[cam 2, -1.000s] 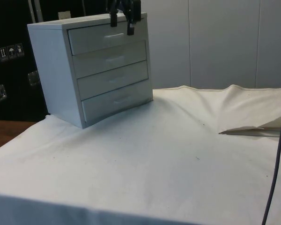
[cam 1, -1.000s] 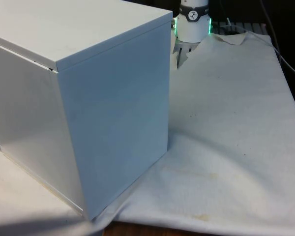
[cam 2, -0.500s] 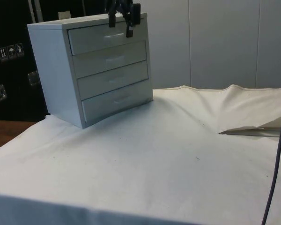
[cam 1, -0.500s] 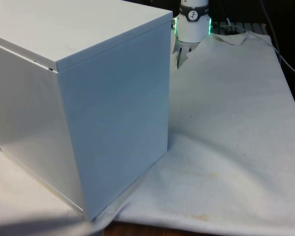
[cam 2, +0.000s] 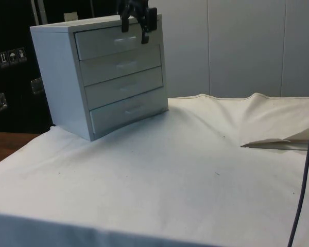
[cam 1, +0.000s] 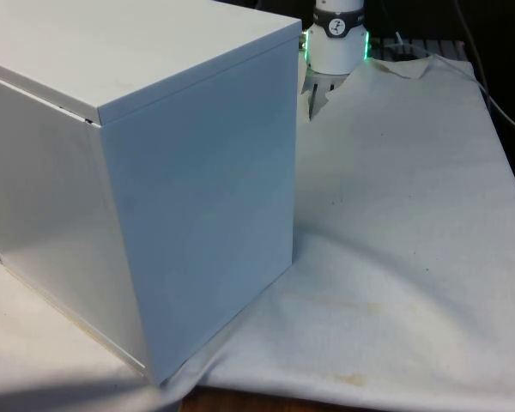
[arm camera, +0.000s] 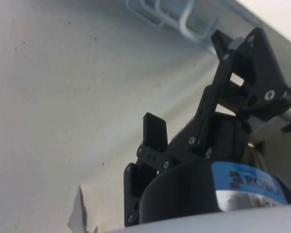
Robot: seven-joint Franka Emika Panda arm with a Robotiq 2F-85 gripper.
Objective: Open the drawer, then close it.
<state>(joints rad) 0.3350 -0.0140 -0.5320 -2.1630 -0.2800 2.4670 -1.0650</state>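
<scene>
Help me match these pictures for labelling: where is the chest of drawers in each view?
Front view: chest of drawers large on the front view's left, drawers turned away.
Side view: far left, four drawer fronts showing.
Wrist view: its drawer handles beyond the white cloth.
Shared landmark: that cloth.

Partial "RO…" lettering — blue label on claw (arm camera: 194,92) body

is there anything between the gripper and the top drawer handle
Nothing visible does. In the side view the gripper hangs right at the front of the top drawer of the chest of drawers, by its handle. All four drawers look closed.
</scene>
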